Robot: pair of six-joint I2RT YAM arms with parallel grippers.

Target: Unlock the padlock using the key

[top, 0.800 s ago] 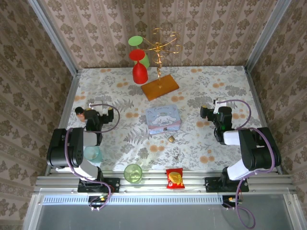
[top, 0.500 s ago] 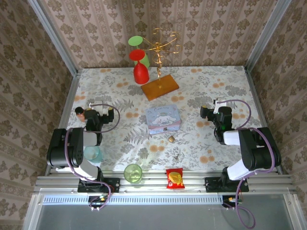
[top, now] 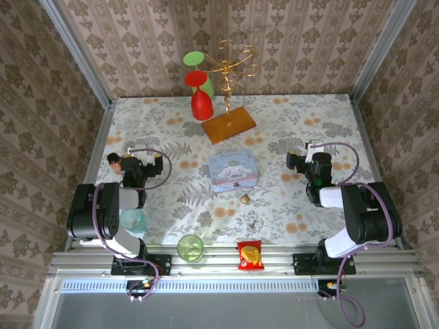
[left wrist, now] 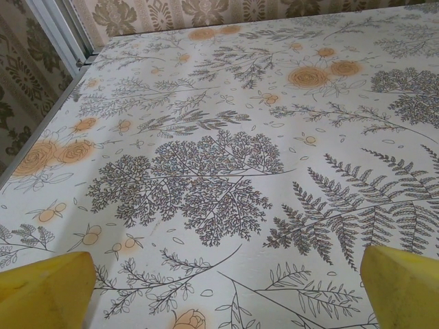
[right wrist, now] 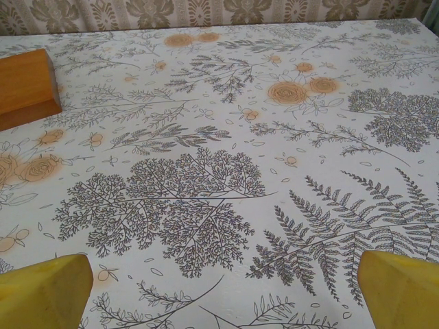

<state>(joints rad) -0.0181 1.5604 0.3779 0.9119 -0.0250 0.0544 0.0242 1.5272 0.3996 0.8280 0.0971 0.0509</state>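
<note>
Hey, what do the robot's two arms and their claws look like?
The left arm and right arm both have chunky black joints with white-grey link covers. A thin purple cable loops over each wrist. The left claw and right claw each end in blunt yellow fingers.

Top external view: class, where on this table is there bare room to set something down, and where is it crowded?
Free: the far corner right of the wooden rack base; the left stretch between red wine glass and pastel tin box. Crowded: near centre, around the small brass padlock, green cup and red snack packet.
</note>
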